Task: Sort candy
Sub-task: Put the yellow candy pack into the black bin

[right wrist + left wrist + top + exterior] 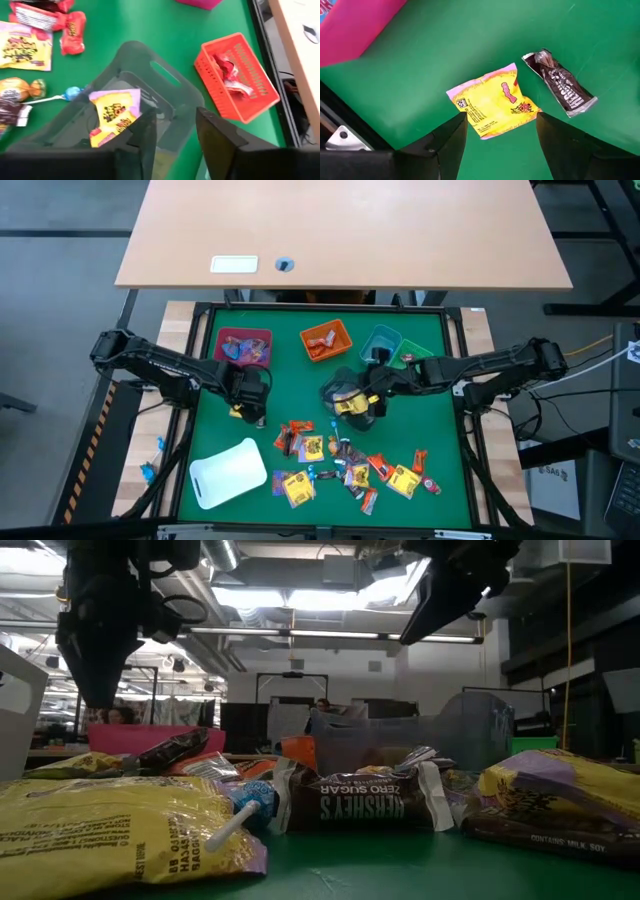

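Observation:
My left gripper [501, 120] is open and hovers over a yellow candy packet [492, 100] that lies flat on the green mat, one finger on either side of it, touching nothing. A dark brown packet [560, 85] lies beside it. In the high view my left gripper [250, 393] is near the table's left side, below the pink bin [243, 347]. My right gripper [175, 115] is open above a grey see-through bin [150, 65] at mid-table, where a yellow packet [115, 115] lies inside. The main candy pile [345, 465] spreads along the near side.
An orange bin [326, 340] with red sweets, a teal bin [380, 340] and a green bin [405, 357] stand along the far side. A white tray [228, 472] lies at the near left. A lollipop [70, 93] lies beside the grey bin. Bare mat [290, 385] shows between both grippers.

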Tool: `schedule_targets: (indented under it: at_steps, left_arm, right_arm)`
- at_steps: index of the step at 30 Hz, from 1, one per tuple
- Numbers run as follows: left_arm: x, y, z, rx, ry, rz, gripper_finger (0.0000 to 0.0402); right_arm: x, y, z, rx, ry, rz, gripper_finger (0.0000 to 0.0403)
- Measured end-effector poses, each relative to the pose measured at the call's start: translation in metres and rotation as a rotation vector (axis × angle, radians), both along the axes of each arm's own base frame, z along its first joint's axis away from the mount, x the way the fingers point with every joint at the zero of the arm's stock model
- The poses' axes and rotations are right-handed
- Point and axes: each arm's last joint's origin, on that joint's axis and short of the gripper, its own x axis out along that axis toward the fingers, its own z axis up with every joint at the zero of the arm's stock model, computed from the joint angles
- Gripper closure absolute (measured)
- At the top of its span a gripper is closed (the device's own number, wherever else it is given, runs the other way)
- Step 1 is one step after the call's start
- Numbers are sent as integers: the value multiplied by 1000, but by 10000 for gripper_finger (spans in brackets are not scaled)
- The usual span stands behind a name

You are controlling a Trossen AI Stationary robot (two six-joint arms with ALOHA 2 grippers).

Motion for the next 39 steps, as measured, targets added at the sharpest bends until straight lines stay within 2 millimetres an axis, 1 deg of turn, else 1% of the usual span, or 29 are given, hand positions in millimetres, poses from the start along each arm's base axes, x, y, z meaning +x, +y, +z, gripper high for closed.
schedule_targets:
  at_steps: [3,10,14,19,23,30,34,39]
  left_arm:
    - [-1,0,0,-2,5,35,177]
    - [-4,0,-3,-8,19,169,177]
    - [-9,1,-17,6,24,230,177]
    - [-11,2,-37,-6,-30,289,177]
    - [-11,2,-43,-16,-64,319,177]
    - [-16,3,-53,-11,-64,375,178]
    - [-17,3,-60,-17,-79,376,196]
    - [-16,3,-61,-21,-91,375,239]
  right_arm:
    - [-2,-1,-1,-27,29,8,254]
    - [-6,-1,-4,-45,81,14,255]
    - [-6,-1,-5,-46,89,14,255]
    - [-6,-1,-5,-56,93,28,255]
    - [-6,-1,-4,-56,93,28,255]
    - [-6,-1,-4,-56,92,28,255]
    - [-6,-1,-4,-56,92,28,255]
    - [-6,-1,-4,-56,92,28,255]
